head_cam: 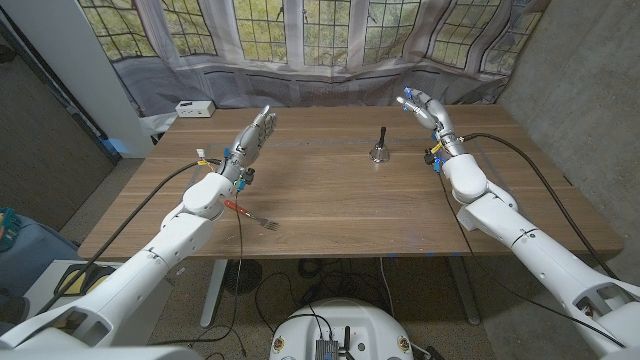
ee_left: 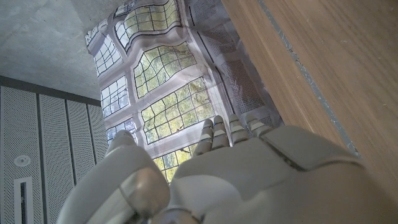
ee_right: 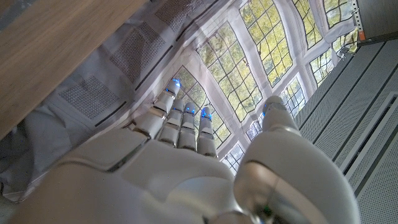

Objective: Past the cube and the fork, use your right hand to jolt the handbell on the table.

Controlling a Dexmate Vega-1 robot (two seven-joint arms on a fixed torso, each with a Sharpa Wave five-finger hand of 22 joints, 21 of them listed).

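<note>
A small silver handbell (head_cam: pixel 379 148) stands upright on the wooden table (head_cam: pixel 340 200), right of its middle and toward the far side. A fork with a red handle (head_cam: pixel 251 215) lies near the front left, partly under my left forearm. My right hand (head_cam: pixel 422 108) is raised above the table's far right, to the right of the bell and apart from it, its fingers partly bent and holding nothing; its palm (ee_right: pixel 180 168) shows in the right wrist view. Over the far left my left hand (head_cam: pixel 255 135) is lifted too, fingers extended and empty, and the left wrist view shows its palm (ee_left: pixel 236 174).
A white box (head_cam: pixel 194 108) sits at the table's far left corner. A curtain printed with windows (head_cam: pixel 330 40) hangs right behind the far edge. Black cables run along both arms over the table.
</note>
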